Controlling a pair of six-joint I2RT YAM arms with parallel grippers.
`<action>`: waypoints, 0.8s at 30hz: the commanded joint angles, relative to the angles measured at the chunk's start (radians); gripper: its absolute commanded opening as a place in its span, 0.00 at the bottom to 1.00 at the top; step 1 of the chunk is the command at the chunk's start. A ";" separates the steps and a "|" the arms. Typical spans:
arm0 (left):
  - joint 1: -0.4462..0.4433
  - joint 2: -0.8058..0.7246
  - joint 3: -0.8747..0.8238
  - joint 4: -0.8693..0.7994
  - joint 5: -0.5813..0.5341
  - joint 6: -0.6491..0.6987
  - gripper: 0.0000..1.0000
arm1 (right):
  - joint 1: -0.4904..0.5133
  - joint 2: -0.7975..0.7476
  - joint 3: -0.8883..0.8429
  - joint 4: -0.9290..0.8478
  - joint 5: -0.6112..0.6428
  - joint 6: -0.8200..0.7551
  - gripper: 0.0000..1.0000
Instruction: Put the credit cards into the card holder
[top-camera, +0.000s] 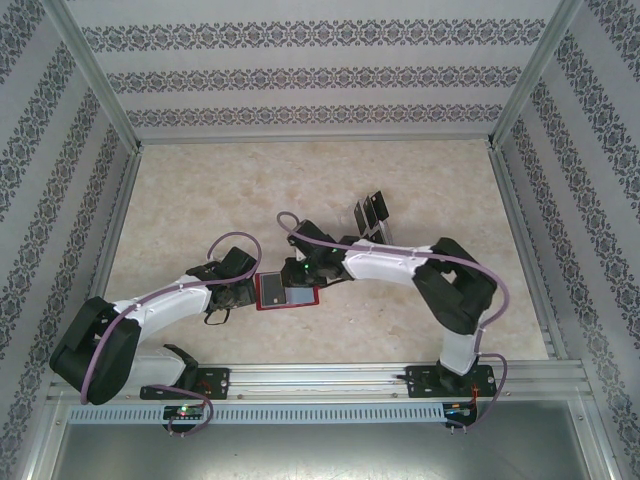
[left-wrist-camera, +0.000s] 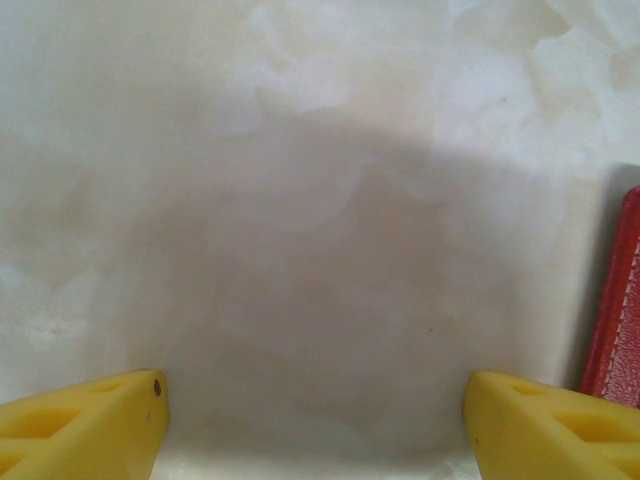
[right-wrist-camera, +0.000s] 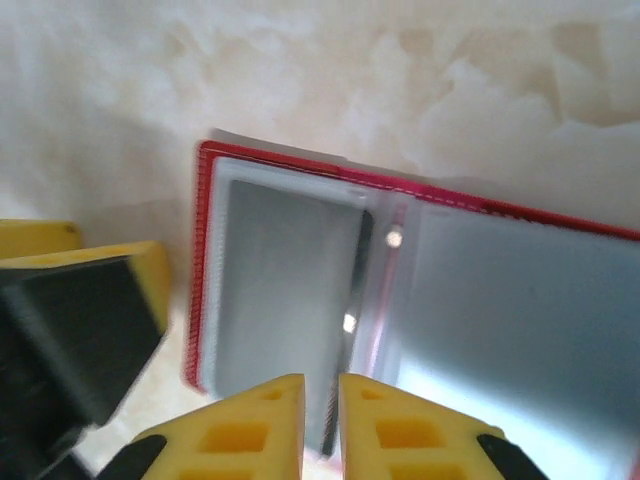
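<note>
Several credit cards stand outside; right end effector hovers empty over the open card holder; left end effector gapes.

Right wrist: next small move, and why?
Probably ease the right gripper clear of the card in the wallet pocket: it is opening above the card's thin dark edge, which lies over the open grey interior.
</note>
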 joint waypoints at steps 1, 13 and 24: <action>-0.013 0.035 -0.022 0.138 0.092 0.021 0.78 | -0.015 -0.081 -0.050 -0.057 0.064 -0.016 0.34; -0.012 0.048 -0.019 0.141 0.099 0.028 0.78 | -0.025 -0.058 -0.132 -0.009 0.057 0.001 0.43; -0.012 0.056 -0.019 0.148 0.100 0.027 0.78 | -0.022 0.016 -0.112 0.020 0.019 0.007 0.43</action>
